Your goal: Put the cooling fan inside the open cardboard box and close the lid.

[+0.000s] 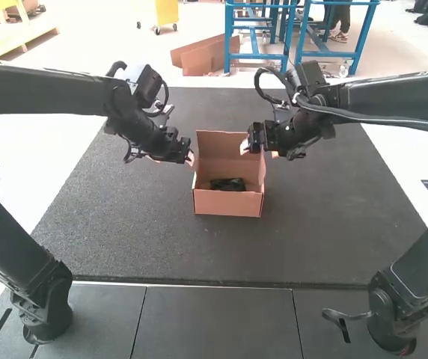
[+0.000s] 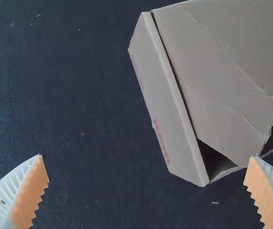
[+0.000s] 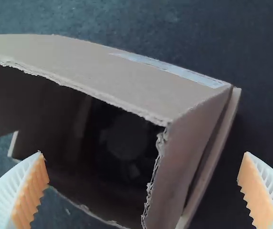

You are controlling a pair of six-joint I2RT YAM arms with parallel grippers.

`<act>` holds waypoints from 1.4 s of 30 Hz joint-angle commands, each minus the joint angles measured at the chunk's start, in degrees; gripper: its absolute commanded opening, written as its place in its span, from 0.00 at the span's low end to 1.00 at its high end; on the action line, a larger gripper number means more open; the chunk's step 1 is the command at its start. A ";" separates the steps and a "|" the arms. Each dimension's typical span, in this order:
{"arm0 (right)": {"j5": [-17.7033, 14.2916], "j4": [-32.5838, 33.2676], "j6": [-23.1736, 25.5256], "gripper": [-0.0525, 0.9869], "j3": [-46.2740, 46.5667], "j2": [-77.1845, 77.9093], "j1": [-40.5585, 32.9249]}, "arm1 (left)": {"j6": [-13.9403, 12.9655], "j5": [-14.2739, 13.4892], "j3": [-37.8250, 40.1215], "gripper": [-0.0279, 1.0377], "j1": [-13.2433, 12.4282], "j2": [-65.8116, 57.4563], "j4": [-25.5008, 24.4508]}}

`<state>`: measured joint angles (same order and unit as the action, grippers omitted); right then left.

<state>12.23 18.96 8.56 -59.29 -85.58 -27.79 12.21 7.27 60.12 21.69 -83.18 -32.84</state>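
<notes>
A small brown cardboard box point(image 1: 228, 196) stands open in the middle of the black mat, its lid point(image 1: 221, 144) raised at the far side. The black cooling fan point(image 1: 228, 184) lies inside it, seen dimly as the fan point(image 3: 124, 148) in the right wrist view. My left gripper point(image 1: 182, 155) hovers open at the box's far left corner, with the box point(image 2: 208, 95) close before its white ribbed fingers point(image 2: 24, 195). My right gripper point(image 1: 260, 141) is open at the lid's right edge, its fingers point(image 3: 22, 191) straddling the box point(image 3: 127, 109) without gripping it.
The black mat point(image 1: 109, 217) covers the table around the box, with free room in front and at both sides. Both arms reach in from the sides above the far half of the mat.
</notes>
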 commanded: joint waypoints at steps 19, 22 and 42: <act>-13.72 -5.95 -17.70 0.92 5.41 21.68 4.50 | 1.24 -10.96 19.07 0.94 -1.39 -10.87 4.54; -13.64 -5.87 -17.70 0.92 6.38 23.53 4.68 | 1.24 -9.38 21.44 0.94 0.98 -12.71 4.19; -10.30 -2.09 -15.32 0.92 6.20 26.69 7.49 | 0.71 -4.98 22.32 0.94 9.42 -18.69 -1.35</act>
<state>0.25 16.97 -7.31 -51.99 -59.90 -20.97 12.95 0.67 81.52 30.55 -101.86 -33.69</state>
